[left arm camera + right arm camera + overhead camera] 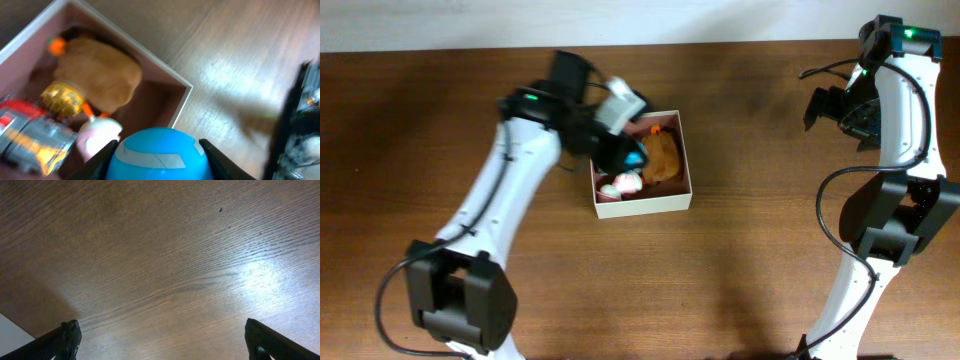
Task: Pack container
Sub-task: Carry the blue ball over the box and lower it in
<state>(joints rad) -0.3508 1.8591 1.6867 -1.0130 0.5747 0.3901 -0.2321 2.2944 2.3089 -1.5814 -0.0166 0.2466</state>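
The square shallow cardboard container (642,207), cream-white outside and reddish-brown inside, is found at upper centre of the overhead view on the brown wood-grain table (770,240). It is judged light, stiff yet crushable, with thin smooth walls; a pinch over one wall's rim is advised should it need shifting. A brown plush toy (105,75), a gold foil-wrapped piece (62,98), a crinkled red-and-silver packet (30,137) and a pale pink soft item (97,135) are noted inside. The left gripper (158,172) is clamped across a glossy blue ball (157,147), apparently hard and slippery, over the container's left side. The right gripper (167,345) is spread wide and empty over bare wood at upper right.
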